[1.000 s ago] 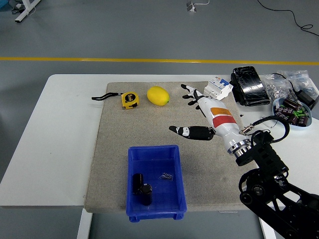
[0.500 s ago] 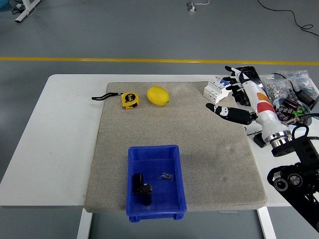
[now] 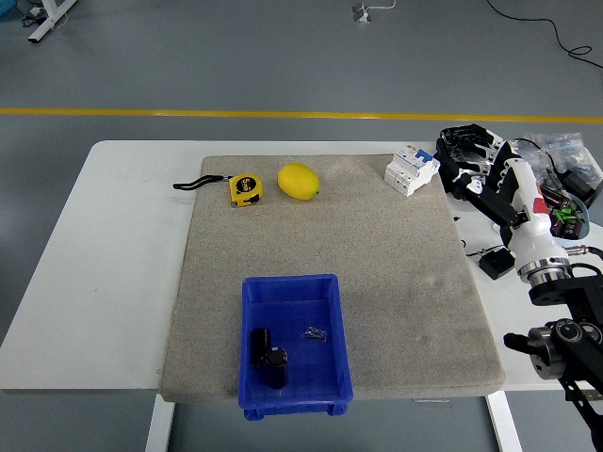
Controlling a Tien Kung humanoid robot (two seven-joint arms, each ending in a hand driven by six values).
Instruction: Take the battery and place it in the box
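At the table's right edge, at about three o'clock, you see the right hand [image 3: 485, 169] with fingers loosely spread, holding nothing, over a black pack [image 3: 468, 151]. At six o'clock the blue box [image 3: 293, 356] on the grey mat [image 3: 396, 273] holds two black batteries [image 3: 268, 356]. At eleven o'clock lie a tape measure [image 3: 245, 188] and a lemon [image 3: 299, 181].

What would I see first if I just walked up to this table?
Probably the bright blue box at the near edge of the grey mat, with black batteries lying inside it. Next the yellow lemon and the yellow tape measure side by side at the mat's far edge. At the right, the robot's right hand reaches over a pile of dark parts beyond the mat.
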